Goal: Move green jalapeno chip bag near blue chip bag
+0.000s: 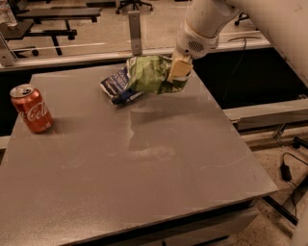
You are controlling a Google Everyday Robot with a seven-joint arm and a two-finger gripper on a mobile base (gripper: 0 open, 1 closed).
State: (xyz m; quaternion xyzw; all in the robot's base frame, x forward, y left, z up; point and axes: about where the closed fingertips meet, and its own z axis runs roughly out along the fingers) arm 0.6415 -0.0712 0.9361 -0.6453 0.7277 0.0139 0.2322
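An office-like lab: grey work table (144, 192), benches (53, 14) and wheeled chairs (139, 5) behind, floor cables (285, 169); the gripper (178, 75) is letting go of the green jalapeno chip bag (148, 74) over the table's far side.

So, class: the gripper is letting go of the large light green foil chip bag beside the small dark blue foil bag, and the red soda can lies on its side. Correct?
No: the camera view shows the red soda can upright. At the table's far edge, the gripper is letting go of the green chip bag beside the blue bag.
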